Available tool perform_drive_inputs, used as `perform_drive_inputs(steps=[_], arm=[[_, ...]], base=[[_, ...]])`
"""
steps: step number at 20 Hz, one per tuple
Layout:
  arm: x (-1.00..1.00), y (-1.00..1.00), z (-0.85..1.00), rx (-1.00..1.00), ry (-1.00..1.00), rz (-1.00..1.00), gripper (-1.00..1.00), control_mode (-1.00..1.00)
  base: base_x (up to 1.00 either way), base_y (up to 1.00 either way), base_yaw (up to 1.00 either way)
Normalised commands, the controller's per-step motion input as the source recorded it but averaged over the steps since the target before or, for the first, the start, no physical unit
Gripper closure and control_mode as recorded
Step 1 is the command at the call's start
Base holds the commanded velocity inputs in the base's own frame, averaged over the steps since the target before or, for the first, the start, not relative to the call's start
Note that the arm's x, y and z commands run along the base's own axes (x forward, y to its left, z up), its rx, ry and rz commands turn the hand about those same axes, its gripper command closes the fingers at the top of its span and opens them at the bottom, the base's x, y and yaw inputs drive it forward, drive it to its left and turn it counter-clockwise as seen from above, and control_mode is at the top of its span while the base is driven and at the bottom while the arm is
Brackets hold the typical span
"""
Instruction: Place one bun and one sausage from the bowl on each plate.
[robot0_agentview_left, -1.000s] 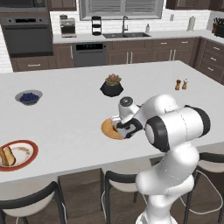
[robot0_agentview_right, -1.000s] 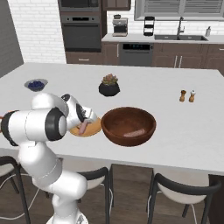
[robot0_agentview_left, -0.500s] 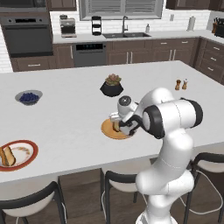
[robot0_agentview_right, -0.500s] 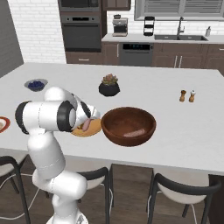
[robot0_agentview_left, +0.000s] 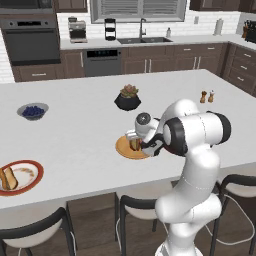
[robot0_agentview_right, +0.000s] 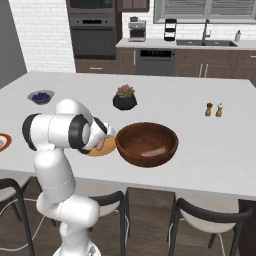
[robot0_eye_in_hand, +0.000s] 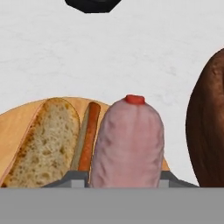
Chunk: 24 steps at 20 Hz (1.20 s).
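The sausage is a fat, pale pink cylinder with a small red cap at its far end, standing up between the gripper's finger tips in the hand view; the jaws are drawn in close against its sides and have hold of it, just above the tan-orange wooden plate. On that plate lies a bun, a slice with a tan crust and a porous cream crumb, and touching its side a thin orange-brown stick that I cannot identify for certain; the dark reddish-brown wooden bowl curves in just beside the plate.

The right base view shows the bowl whole, deep and round, with only a pale shine of light on its inside, and the wooden plate touching or nearly touching the bowl's rim on the side toward the arm; the sausage peeps out pink from behind the wrist.

The left base view hides the bowl behind the arm, but it shows the gripper low over the wooden plate, and, well apart from that plate near the counter's edge, the white plate with a red rim carrying a bun; a grey bowl of blueberries and a black plant pot stand farther back from the wooden plate, with salt and pepper shakers off to the side.
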Motion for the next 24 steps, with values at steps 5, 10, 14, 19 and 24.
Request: perform_drive_inputs(steps=[5,10,14,19,24], arm=[[0.0,0.0,-0.03,0.0,-0.02,0.0,-1.0,-1.0],[0.04,-0.03,0.0,0.0,-0.02,0.0,-1.0,-1.0],[0.0,0.0,0.09,0.0,0.0,0.0,-1.0,-1.0],[-0.33,-0.12,0.84,0.0,-0.02,-0.01,-1.0,-1.0],[-0.53,-0.32,1.0,0.02,-0.07,-0.13,-1.0,-1.0]], base=[[0.0,0.0,0.0],[0.0,0.0,0.0],[0.0,0.0,0.0],[0.0,0.0,0.0],[0.0,0.0,0.0]])
